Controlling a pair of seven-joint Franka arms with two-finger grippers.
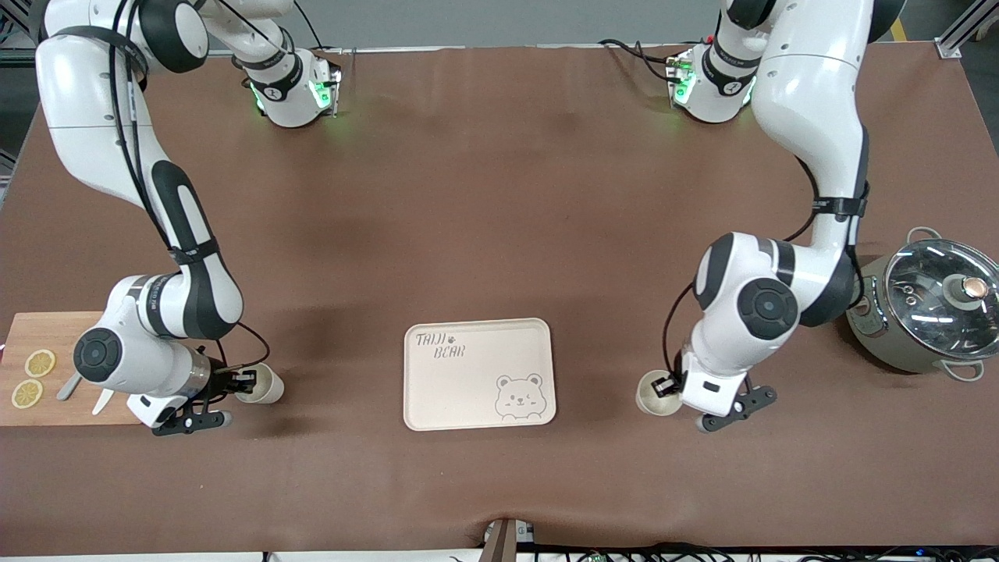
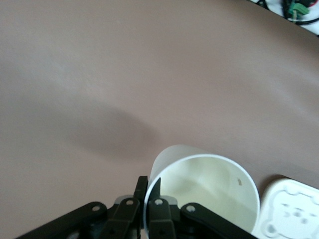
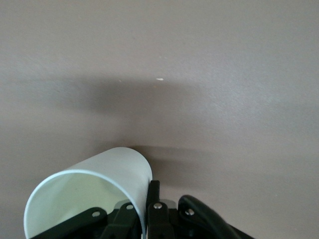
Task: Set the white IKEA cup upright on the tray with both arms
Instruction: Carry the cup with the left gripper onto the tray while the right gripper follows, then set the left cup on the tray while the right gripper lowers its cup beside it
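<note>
The cream-white tray [image 1: 437, 406] printed "TAIJI BEAR" lies in the middle of the table, near the front camera. My right gripper [image 1: 247, 382] is low at the right arm's end of the table and is shut on the rim wall of a white cup [image 1: 265, 385], one finger inside and one outside. In the right wrist view the gripper [image 3: 148, 195] pinches that cup [image 3: 84, 191]. My left gripper [image 1: 668, 386] is shut the same way on a second white cup [image 1: 652, 394] beside the tray. The left wrist view shows this gripper [image 2: 148, 191], its cup [image 2: 209, 191] and a tray corner [image 2: 291, 211].
A wooden cutting board [image 1: 55, 332] with lemon slices [image 1: 39, 363] lies at the right arm's end, beside the right wrist. A grey pot with a glass lid [image 1: 933, 308] stands at the left arm's end. Brown table cover lies between the cups and the tray.
</note>
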